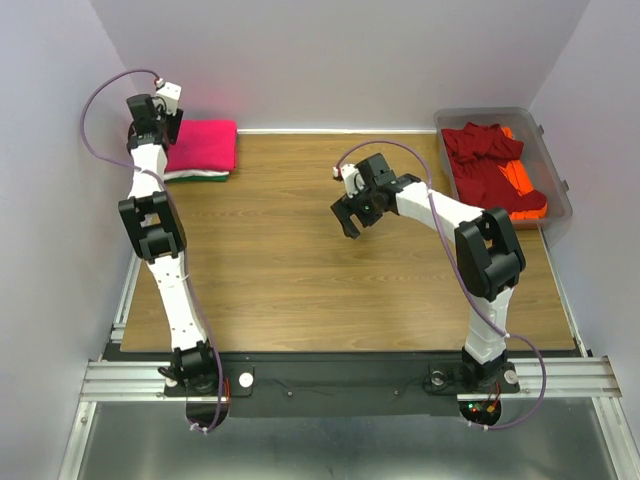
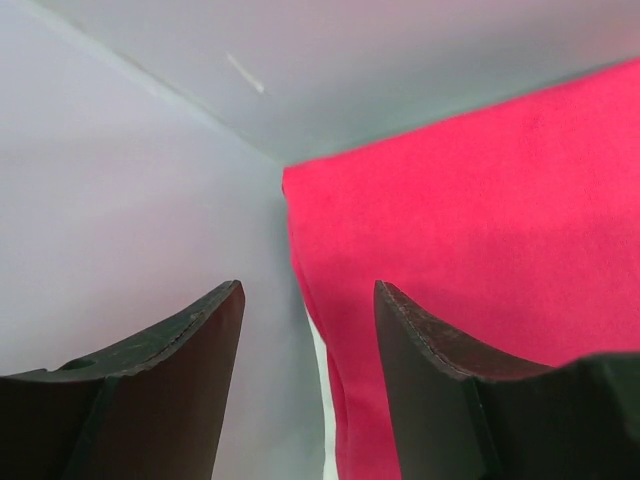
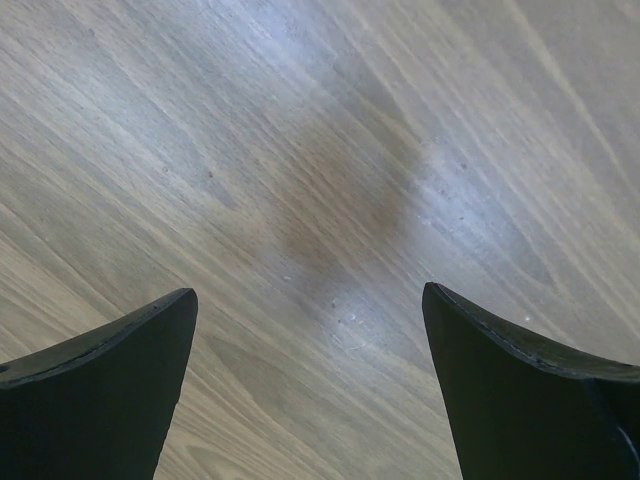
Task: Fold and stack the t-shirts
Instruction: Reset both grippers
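Note:
A folded bright pink-red t-shirt (image 1: 204, 145) tops a small stack at the table's far left corner, with white and green layers (image 1: 197, 177) showing under its front edge. My left gripper (image 1: 150, 122) is open and empty at the stack's left side, by the wall. In the left wrist view the pink-red shirt (image 2: 470, 230) fills the right half, a white edge below it. My right gripper (image 1: 352, 213) is open and empty above bare wood mid-table. A dark red t-shirt (image 1: 488, 160) and an orange one (image 1: 528, 195) lie crumpled in the bin.
A clear grey plastic bin (image 1: 553, 158) stands at the far right corner of the wooden table (image 1: 300, 280). Pale walls close the table on the left, back and right. The right wrist view has only wood grain (image 3: 320, 180).

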Robot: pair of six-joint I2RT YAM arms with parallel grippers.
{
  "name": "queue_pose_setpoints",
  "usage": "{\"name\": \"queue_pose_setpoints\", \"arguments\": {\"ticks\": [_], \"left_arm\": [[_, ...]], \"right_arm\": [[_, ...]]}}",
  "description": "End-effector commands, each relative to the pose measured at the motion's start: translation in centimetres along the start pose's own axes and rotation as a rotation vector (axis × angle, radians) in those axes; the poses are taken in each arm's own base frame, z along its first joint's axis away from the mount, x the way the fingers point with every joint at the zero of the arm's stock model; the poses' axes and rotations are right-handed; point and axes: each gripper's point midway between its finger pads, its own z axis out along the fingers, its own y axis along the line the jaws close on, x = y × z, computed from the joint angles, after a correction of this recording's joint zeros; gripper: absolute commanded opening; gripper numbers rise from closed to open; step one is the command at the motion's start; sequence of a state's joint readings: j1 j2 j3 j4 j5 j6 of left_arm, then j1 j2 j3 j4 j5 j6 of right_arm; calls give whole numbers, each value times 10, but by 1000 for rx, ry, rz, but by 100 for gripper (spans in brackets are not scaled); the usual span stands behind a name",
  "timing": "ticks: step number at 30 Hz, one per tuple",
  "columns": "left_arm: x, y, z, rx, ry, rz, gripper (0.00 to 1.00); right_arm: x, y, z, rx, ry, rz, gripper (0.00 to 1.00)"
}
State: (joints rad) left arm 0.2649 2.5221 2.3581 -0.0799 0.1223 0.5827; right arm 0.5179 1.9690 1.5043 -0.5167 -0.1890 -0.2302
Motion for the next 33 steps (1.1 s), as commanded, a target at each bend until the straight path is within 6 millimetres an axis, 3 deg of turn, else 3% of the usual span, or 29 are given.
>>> {"name": "queue_pose_setpoints", "arguments": {"ticks": [1, 3, 9, 10, 13, 14, 16, 17, 19, 21, 22, 24, 25, 27, 28, 31, 33], "left_arm": [[-84, 44, -68, -13, -144, -75, 65], [-87, 29, -75, 67, -141, -119, 65], [-107, -19, -117, 254, -127, -214, 95], [-114, -36, -123, 295, -128, -200, 99], [-124, -67, -146, 354, -98, -154, 99], [-130, -91, -159, 398, -81, -133, 99], [-134, -115, -170, 402, -49, -129, 99], [-135, -144, -184, 451, -22, -114, 99], [-125, -176, -206, 537, 25, -131, 99], [-125, -216, -231, 637, 45, -159, 99], [-116, -235, -248, 683, 68, -158, 99], [-106, -253, -266, 726, 86, -177, 99], [-90, -261, -280, 740, 119, -188, 99], [-80, -268, -292, 745, 125, -188, 99], [-66, -274, -304, 758, 151, -193, 99], [-46, -278, -320, 761, 175, -198, 99], [-30, -277, -333, 744, 185, -201, 99]], "right_arm": [[-8, 1, -19, -9, -42, 34, 100], [-8, -6, -24, -4, -54, 62, 100], [-17, -47, -43, 39, -110, 147, 100], [-20, -52, -47, 31, -126, 160, 100], [-37, -83, -66, 55, -201, 194, 100], [-51, -91, -77, 64, -244, 201, 100], [-60, -112, -91, 95, -292, 255, 100], [-65, -125, -101, 117, -319, 282, 100], [-66, -128, -111, 105, -343, 319, 100], [-48, -125, -111, 96, -321, 335, 100], [-45, -122, -121, 102, -331, 324, 100], [-28, -113, -124, 86, -313, 328, 100], [-7, -102, -118, 65, -273, 341, 100], [5, -88, -133, 63, -283, 337, 100], [30, -76, -124, 40, -238, 352, 100], [51, -58, -138, 41, -246, 342, 100], [75, -48, -137, 51, -216, 356, 100]]}}
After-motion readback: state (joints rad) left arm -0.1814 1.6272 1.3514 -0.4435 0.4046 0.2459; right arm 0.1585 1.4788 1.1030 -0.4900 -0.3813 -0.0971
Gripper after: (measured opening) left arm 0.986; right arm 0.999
